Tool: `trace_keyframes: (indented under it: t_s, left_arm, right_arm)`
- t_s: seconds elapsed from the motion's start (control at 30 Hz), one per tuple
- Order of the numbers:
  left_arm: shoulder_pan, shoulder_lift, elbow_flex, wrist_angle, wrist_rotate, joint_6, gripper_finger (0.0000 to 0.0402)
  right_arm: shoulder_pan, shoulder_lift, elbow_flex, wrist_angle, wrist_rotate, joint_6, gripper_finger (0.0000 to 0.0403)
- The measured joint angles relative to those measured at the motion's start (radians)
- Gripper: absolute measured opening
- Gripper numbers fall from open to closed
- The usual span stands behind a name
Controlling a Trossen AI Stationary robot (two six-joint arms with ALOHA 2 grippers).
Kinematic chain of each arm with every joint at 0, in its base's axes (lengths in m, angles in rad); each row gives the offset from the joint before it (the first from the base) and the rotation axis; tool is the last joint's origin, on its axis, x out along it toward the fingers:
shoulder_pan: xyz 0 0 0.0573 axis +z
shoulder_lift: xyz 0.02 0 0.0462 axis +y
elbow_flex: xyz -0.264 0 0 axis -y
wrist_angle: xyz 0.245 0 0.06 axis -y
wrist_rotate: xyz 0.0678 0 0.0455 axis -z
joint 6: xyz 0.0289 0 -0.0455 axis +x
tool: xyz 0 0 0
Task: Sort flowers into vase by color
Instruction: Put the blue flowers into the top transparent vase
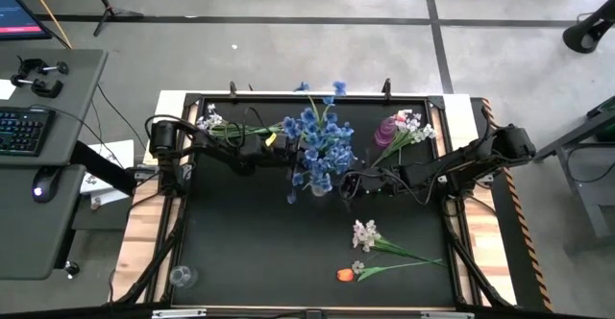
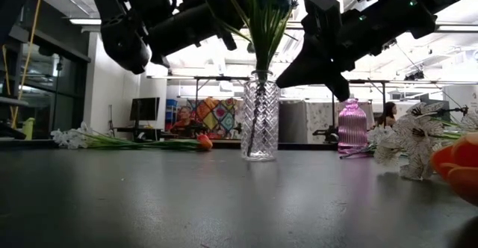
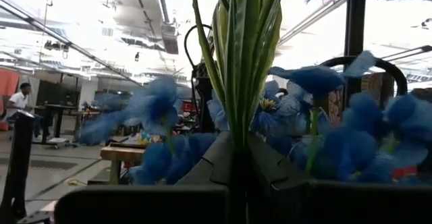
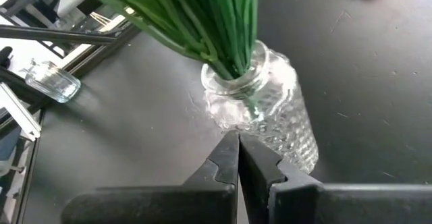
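Observation:
A bunch of blue flowers (image 1: 317,144) stands with its green stems in the clear cut-glass vase (image 2: 260,117) at mid-table. My left gripper (image 1: 286,149) reaches in from the left and is shut on those stems, just under the blossoms. My right gripper (image 4: 237,137) is shut, its tips right at the vase's shoulder (image 4: 260,119) on the vase's right side. A pink vase (image 1: 392,127) at the far right stands empty, with white flowers (image 1: 413,125) lying beside it. More white flowers (image 1: 365,234) and an orange tulip (image 1: 346,274) lie near the front edge. My left gripper pinches the bundled green stems (image 3: 239,102) between its two fingers, below the blue blossoms. The fingers come from the table's left, slanting a little upward, and lie across the stems. The bunch stands nearly upright with its lower ends inside the clear vase. My right gripper has its shut fingertips (image 4: 229,150) against or just short of the clear vase's shoulder, coming from the table's right and slanting down; I cannot tell whether they touch the glass.
A white spray with an orange tulip (image 2: 203,142) lies at the far left of the table (image 1: 240,252). A small clear jar (image 1: 183,277) sits at the near left corner. A desk with keyboard and mouse stands left of the table.

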Motion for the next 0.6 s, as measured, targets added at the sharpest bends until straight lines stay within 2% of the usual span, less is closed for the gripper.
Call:
trace_keyframes:
  t_s: [0.27,0.6]
  left_arm:
    - [0.002,0.000,0.000,0.000,-0.009,0.034,0.0000]
    - [0.003,0.072,0.009,0.000,-0.057,0.009,0.0000]
  right_arm:
    - [0.000,0.000,0.000,0.002,0.000,-0.001,0.0000]
    - [0.000,0.000,0.000,0.022,0.001,-0.002,0.0000]
